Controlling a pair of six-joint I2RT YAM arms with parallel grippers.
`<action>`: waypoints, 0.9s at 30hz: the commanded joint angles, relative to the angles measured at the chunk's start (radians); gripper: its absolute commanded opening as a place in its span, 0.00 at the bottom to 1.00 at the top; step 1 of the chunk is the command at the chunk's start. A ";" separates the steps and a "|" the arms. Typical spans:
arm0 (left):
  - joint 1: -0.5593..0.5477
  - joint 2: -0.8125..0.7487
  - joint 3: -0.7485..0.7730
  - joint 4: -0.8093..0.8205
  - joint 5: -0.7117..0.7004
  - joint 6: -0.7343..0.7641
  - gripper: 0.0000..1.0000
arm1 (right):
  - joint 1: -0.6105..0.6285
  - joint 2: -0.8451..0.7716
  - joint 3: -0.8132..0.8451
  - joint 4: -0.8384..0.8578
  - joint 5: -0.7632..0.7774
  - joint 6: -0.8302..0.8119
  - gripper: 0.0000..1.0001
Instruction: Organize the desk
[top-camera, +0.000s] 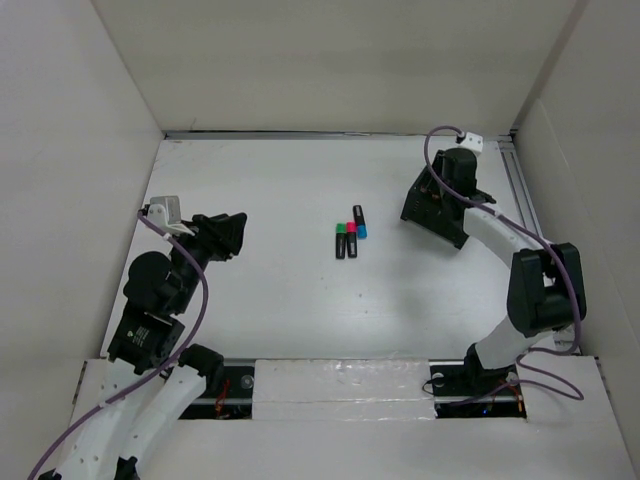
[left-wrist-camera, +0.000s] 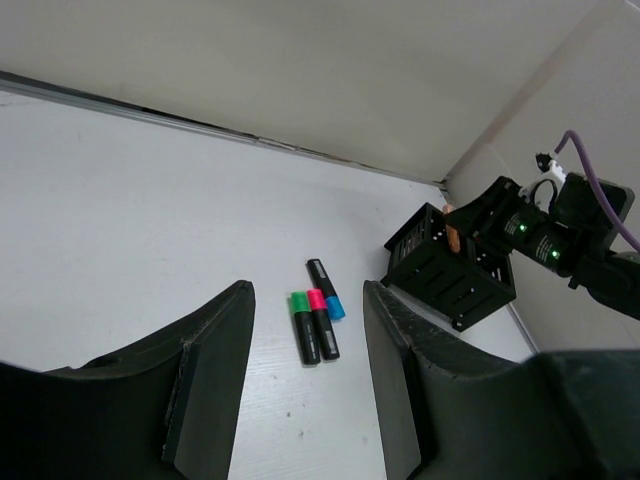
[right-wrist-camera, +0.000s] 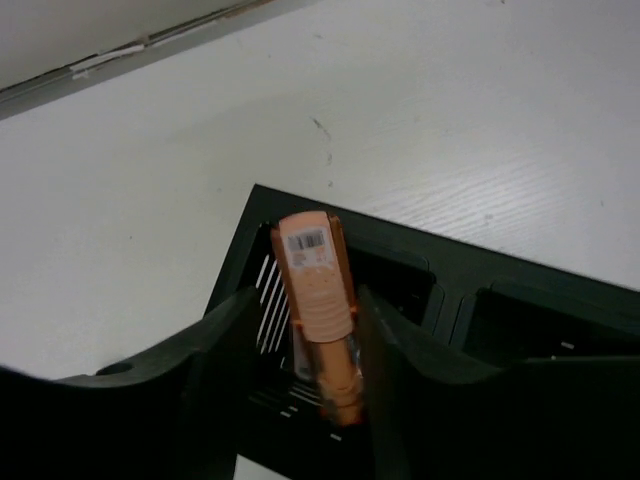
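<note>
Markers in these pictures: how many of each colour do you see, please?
Green-capped marker: 1
Pink-capped marker: 1
Blue-capped marker: 1
Orange marker, in the black box at the right pincer: 1
Total: 4

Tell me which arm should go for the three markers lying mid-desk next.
Left, probably. The left gripper is empty and faces the three markers; the right gripper has let go of an orange marker in the black box.
</note>
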 joint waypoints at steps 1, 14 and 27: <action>0.004 0.005 -0.004 0.039 0.018 0.017 0.44 | 0.031 -0.062 -0.036 0.016 0.035 0.015 0.51; 0.004 0.005 -0.004 0.039 0.012 0.017 0.44 | 0.333 -0.240 -0.219 0.074 0.124 0.009 0.00; 0.004 0.000 -0.008 0.039 0.005 0.014 0.44 | 0.411 0.141 -0.055 -0.038 -0.011 -0.011 0.45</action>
